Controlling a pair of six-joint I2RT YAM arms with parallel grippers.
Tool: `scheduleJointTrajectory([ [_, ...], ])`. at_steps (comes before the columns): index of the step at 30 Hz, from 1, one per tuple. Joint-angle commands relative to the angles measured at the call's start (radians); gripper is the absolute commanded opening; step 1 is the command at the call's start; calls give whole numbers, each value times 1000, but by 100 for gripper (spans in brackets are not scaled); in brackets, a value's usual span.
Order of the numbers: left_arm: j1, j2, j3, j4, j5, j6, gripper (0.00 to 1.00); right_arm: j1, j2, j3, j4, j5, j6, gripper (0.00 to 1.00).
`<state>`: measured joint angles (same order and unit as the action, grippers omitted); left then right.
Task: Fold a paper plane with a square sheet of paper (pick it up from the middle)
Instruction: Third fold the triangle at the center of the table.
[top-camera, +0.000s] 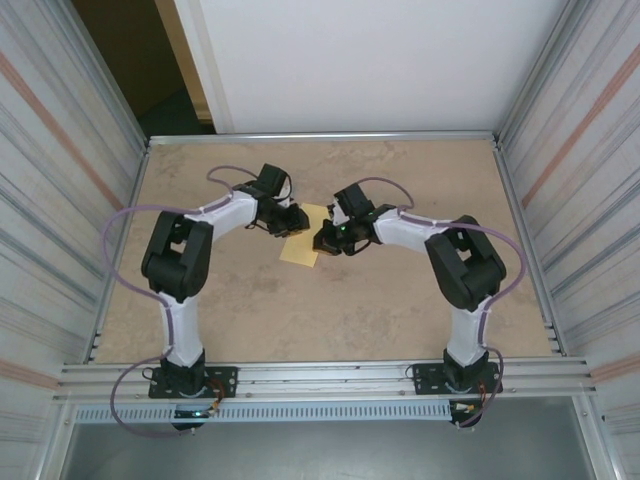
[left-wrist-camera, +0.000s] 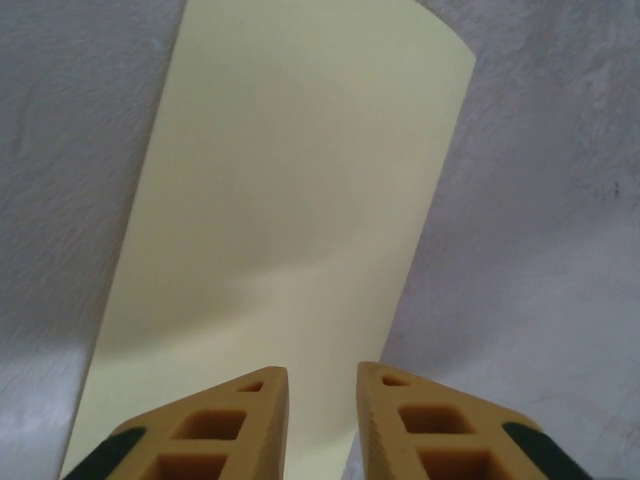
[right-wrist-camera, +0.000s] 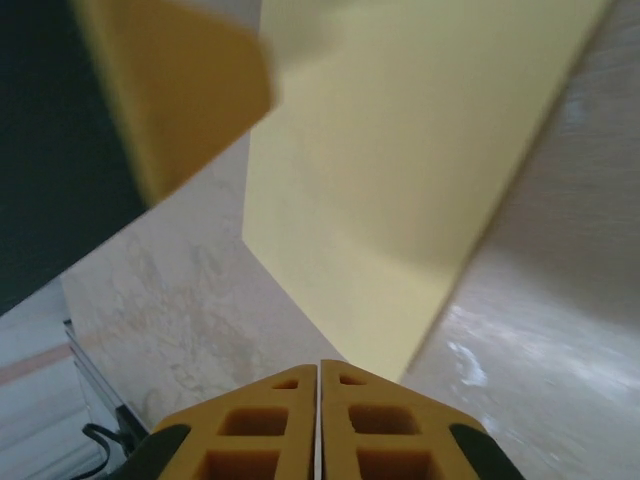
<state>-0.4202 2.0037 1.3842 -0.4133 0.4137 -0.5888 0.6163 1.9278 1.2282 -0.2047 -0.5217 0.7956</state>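
Note:
The yellow square sheet of paper lies on the table between my two grippers. My left gripper is at its far left edge and my right gripper at its right edge. In the left wrist view the sheet stretches away from my left gripper, whose fingers stand a little apart above the paper's near end. In the right wrist view my right gripper is shut, tips together, with the sheet just ahead of them. Whether paper is pinched there does not show. The paper plane is out of view.
The tan table is ringed by metal rails and ribbed side walls. A blurred finger of the left gripper sits close at the upper left of the right wrist view. Bare table lies in front of the paper.

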Motion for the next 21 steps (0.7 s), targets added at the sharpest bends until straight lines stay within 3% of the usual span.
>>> scheduleJointTrajectory([
  [1, 0, 36, 38, -7, 13, 6, 21, 14, 58, 59, -25, -34, -35, 8],
  [13, 9, 40, -18, 25, 3, -31, 21, 27, 199, 152, -156, -15, -142, 7],
  [21, 9, 9, -82, 45, 22, -33, 22, -18, 175, 86, -262, -36, -301, 7],
])
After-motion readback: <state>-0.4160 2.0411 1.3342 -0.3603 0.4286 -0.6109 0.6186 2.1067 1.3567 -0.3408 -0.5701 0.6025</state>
